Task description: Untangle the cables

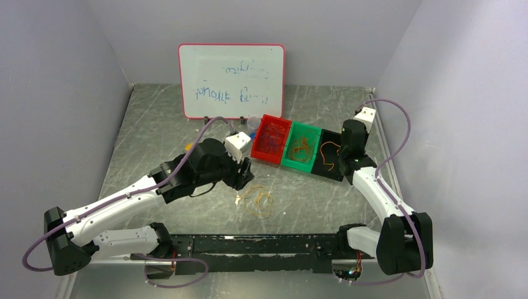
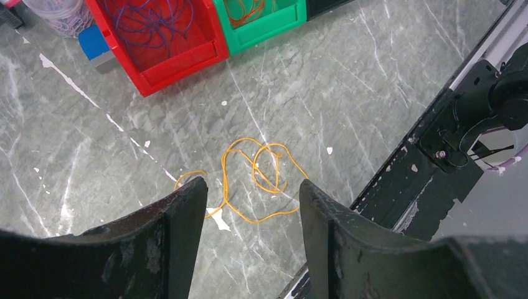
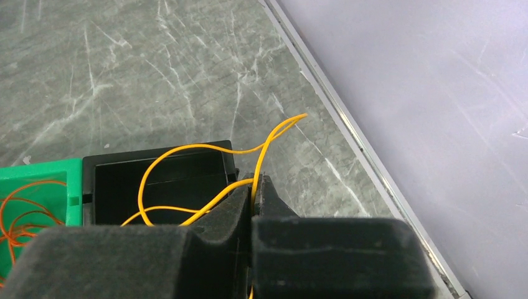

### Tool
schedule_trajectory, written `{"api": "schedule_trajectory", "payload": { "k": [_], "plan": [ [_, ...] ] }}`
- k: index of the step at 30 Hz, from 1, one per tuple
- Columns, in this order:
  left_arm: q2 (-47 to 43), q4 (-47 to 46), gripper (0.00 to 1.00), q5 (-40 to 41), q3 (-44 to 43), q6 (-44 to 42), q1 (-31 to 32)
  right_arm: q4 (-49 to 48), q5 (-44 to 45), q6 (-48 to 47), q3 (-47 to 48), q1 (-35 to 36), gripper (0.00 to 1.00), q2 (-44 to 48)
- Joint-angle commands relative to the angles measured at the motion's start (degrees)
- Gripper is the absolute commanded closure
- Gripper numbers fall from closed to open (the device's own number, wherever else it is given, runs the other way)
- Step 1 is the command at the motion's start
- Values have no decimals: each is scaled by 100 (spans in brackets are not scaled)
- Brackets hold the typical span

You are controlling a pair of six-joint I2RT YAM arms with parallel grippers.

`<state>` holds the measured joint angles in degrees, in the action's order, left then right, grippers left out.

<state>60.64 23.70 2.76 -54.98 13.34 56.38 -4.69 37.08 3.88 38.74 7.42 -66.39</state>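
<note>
Currently, the right end effector [image 3: 254, 187] is pinching a yellow cable [image 3: 187, 147] over the right-hand black bin, probably risking springing it out; the left end effector [image 2: 252, 184] is gaping open.

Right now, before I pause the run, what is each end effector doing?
Left end effector: open, empty, above the loose yellow cable on the table.
Right end effector: closed on a yellow cable over the black bin.

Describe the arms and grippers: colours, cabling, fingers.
Left arm and right arm: white link shells, black joints and bases. A lilac hose loops along each. White wrist camera housing on both. Left gripper and right gripper have broad matte-black fingers, scuffed on the left.
</note>
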Motion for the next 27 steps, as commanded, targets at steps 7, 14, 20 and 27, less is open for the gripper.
{"api": "schedule_trajectory", "payload": {
  "k": [7,14,20,27],
  "plan": [
    [41,-172,40,-142,7,15,-22,-43,-849,106,66,-60,100,-161],
    [106,-143,41,-164,-26,3,-20,153,-1583,682,104,-59,100,-407],
    [29,-120,40,-125,43,36,-30,229,-1706,877,95,-65,99,-724],
    [39,-127,41,-133,45,59,-31,353,-1782,849,164,-65,97,-1142]
  ]
}}
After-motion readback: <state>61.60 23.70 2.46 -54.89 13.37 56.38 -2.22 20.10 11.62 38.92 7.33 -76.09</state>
